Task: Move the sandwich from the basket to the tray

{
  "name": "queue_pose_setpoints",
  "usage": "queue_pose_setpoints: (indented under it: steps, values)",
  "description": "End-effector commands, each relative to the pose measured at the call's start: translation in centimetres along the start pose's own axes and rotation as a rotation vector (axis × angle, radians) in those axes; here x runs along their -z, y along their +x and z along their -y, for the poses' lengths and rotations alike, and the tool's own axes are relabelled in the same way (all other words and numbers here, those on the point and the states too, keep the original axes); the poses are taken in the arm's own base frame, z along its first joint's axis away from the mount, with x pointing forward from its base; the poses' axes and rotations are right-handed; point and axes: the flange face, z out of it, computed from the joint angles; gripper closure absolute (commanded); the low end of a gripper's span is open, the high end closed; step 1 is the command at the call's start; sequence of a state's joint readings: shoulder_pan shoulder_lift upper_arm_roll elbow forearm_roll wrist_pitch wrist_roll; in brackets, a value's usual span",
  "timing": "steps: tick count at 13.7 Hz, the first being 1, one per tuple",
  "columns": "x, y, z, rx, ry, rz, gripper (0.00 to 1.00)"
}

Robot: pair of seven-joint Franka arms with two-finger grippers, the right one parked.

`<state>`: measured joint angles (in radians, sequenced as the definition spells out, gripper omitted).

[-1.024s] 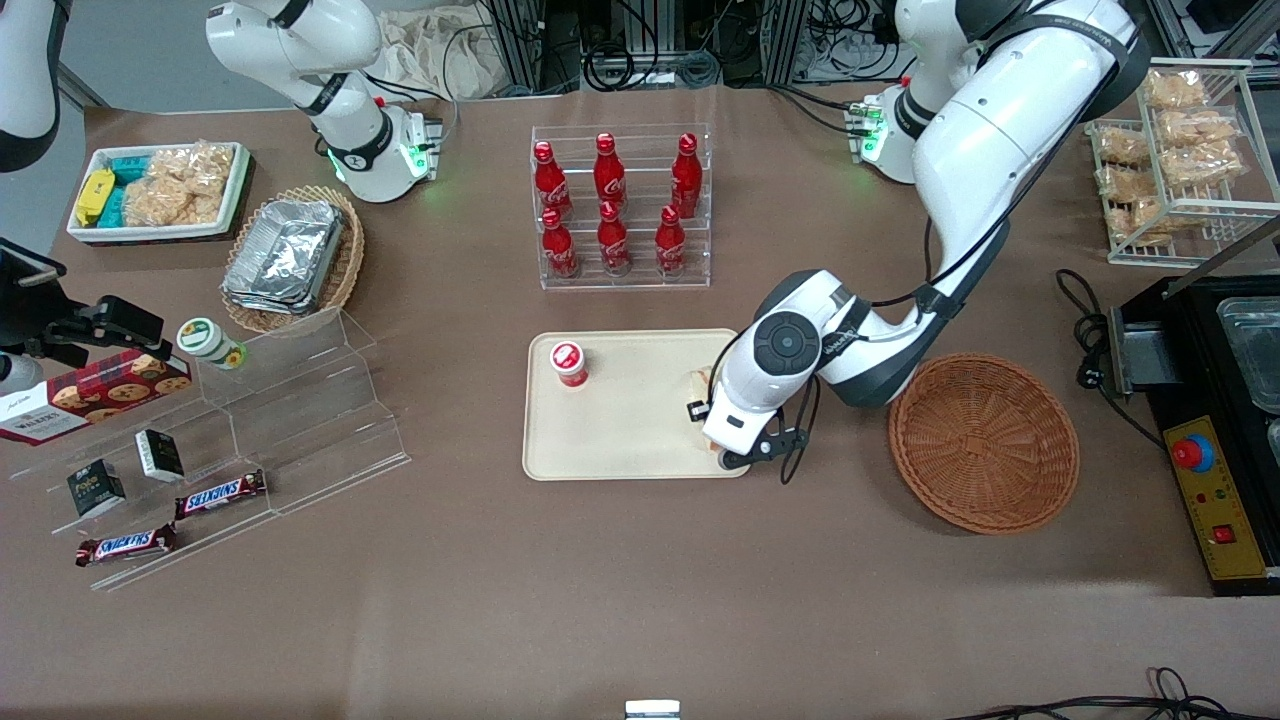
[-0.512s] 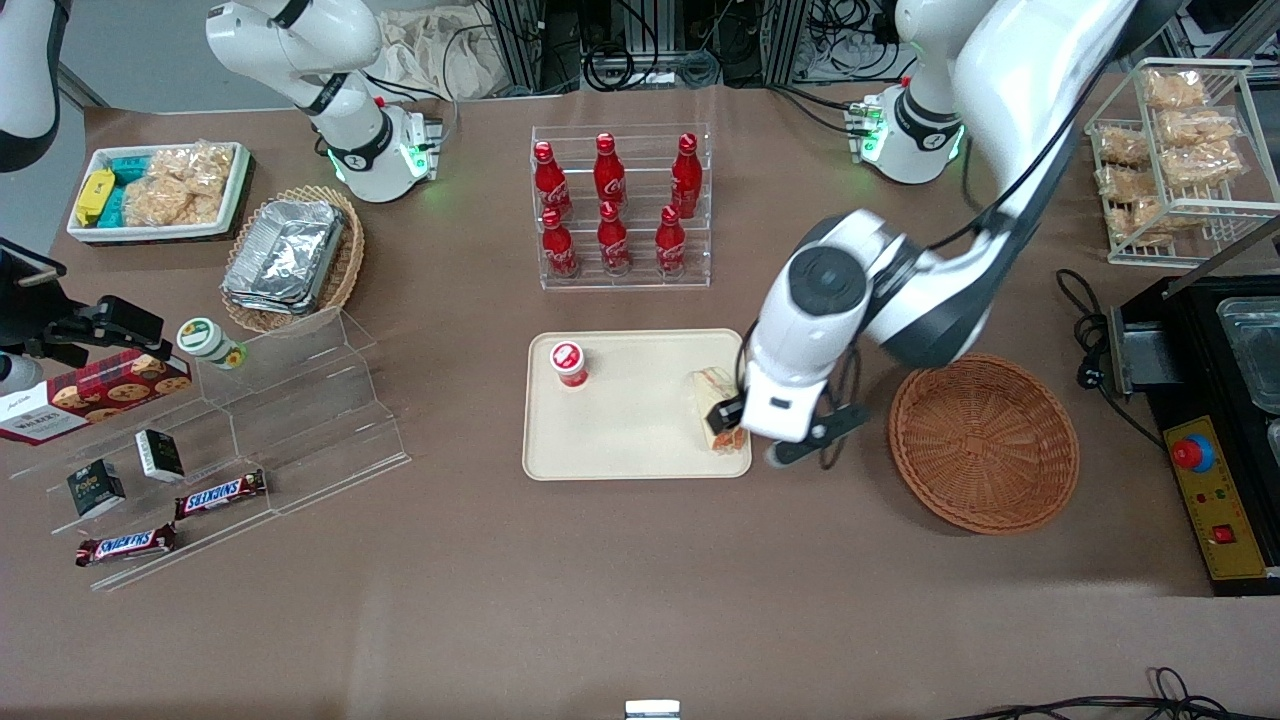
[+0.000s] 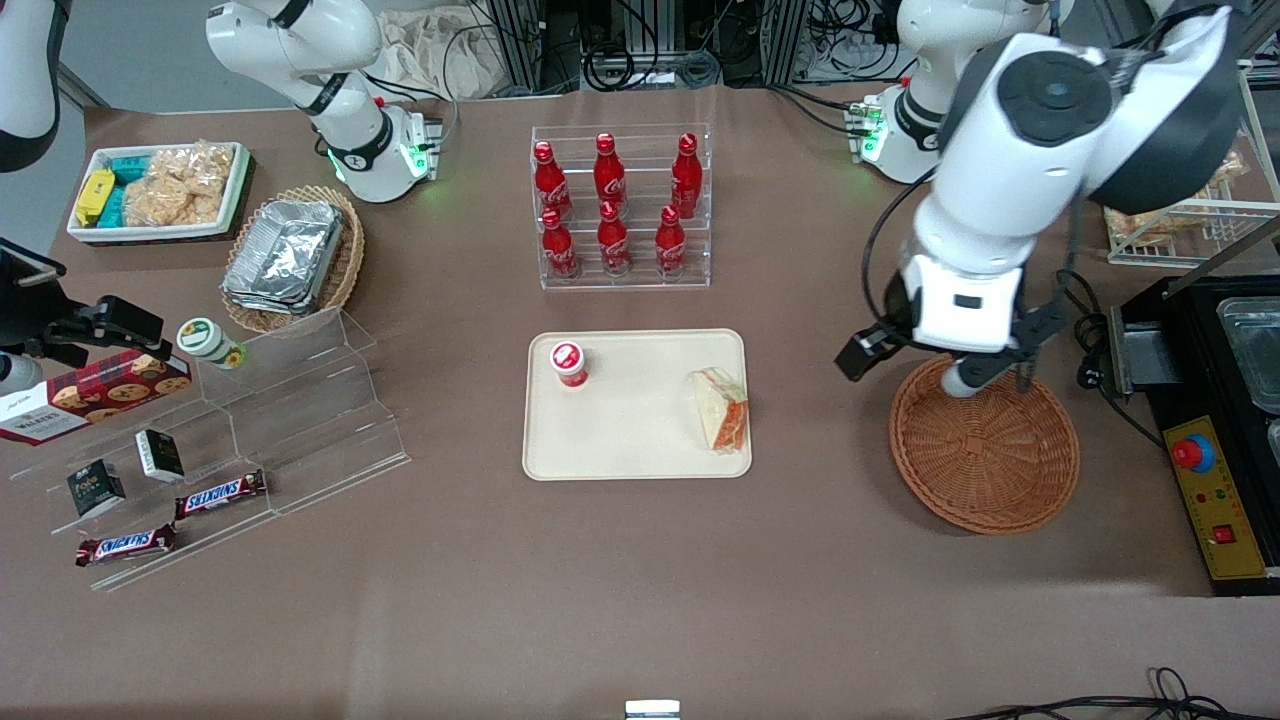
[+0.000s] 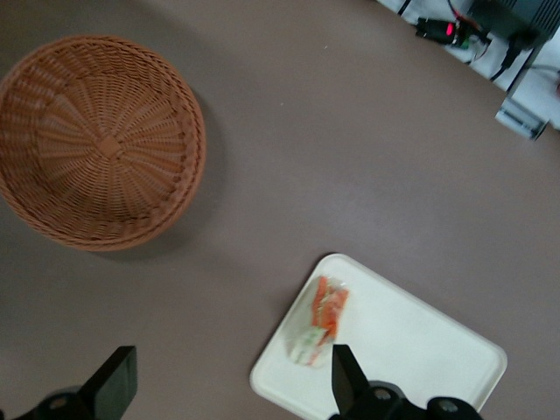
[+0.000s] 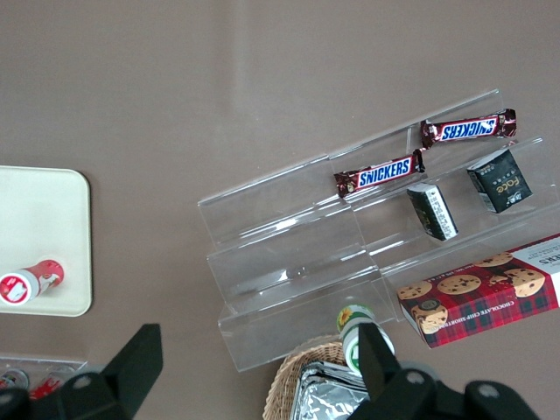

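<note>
The sandwich [image 3: 722, 408], a wrapped wedge with an orange-red edge, lies flat on the beige tray [image 3: 640, 440], at the tray's end nearest the working arm. It also shows in the left wrist view [image 4: 321, 319] on the tray [image 4: 420, 350]. The round reddish-brown basket [image 3: 985, 450] is empty and stands beside the tray, toward the working arm's end of the table; it also shows in the left wrist view [image 4: 96, 140]. My left gripper [image 3: 960, 375] is raised above the basket's rim, farther from the front camera. Its fingers are wide apart and hold nothing [image 4: 229, 372].
A small red-capped cup [image 3: 569, 362] stands on the tray's end toward the parked arm. A clear rack of red bottles [image 3: 620, 205] stands farther from the front camera than the tray. A black control box [image 3: 1215, 500] sits at the working arm's table end.
My gripper let go of the sandwich on the tray, rose and swung away toward the basket. The sandwich stays where it was laid.
</note>
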<state>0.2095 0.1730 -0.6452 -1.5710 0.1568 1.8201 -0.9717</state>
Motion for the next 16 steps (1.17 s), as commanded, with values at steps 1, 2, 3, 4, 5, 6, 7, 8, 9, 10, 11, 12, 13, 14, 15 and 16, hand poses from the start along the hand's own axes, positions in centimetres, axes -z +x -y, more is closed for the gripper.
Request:
queue_pose_setpoints:
  steps: [1, 2, 3, 4, 5, 6, 7, 8, 9, 10, 11, 12, 13, 14, 15, 16]
  values:
    - [0.6, 3.1, 5.0, -0.12, 0.02, 0.046, 0.0]
    - [1.1, 3.9, 6.6, -0.177, 0.027, 0.057, 0.0]
    - [1.3, 4.6, 7.6, -0.226, 0.036, 0.063, 0.0]
    - [1.4, 5.7, 9.3, -0.247, 0.053, 0.072, 0.0]
    - [2.0, 6.3, 10.5, -0.274, 0.059, 0.069, 0.0]
    - [2.5, 7.4, 12.3, -0.286, 0.045, 0.072, 0.0]
    - [3.2, 8.5, 14.4, -0.301, 0.026, 0.074, 0.0]
    - [3.4, 9.2, 16.0, -0.34, 0.022, 0.076, 0.0]
    - [3.8, 9.7, 17.4, -0.368, 0.025, 0.077, 0.0]
    - [3.9, 10.5, 19.2, -0.37, 0.029, 0.079, 0.0]
    - [4.1, 11.0, 20.8, -0.372, 0.031, 0.075, 0.0]
    - [3.9, 10.7, 21.7, -0.375, 0.031, 0.074, 0.0]
    - [3.8, 10.5, 22.8, -0.361, 0.031, 0.069, 0.0]
    - [3.7, 10.3, 23.6, -0.35, 0.025, 0.059, 0.0]
    - [3.9, 10.1, 23.7, -0.345, 0.022, 0.058, 0.0]
    - [4.2, 10.3, 23.6, -0.352, 0.019, 0.055, 0.0]
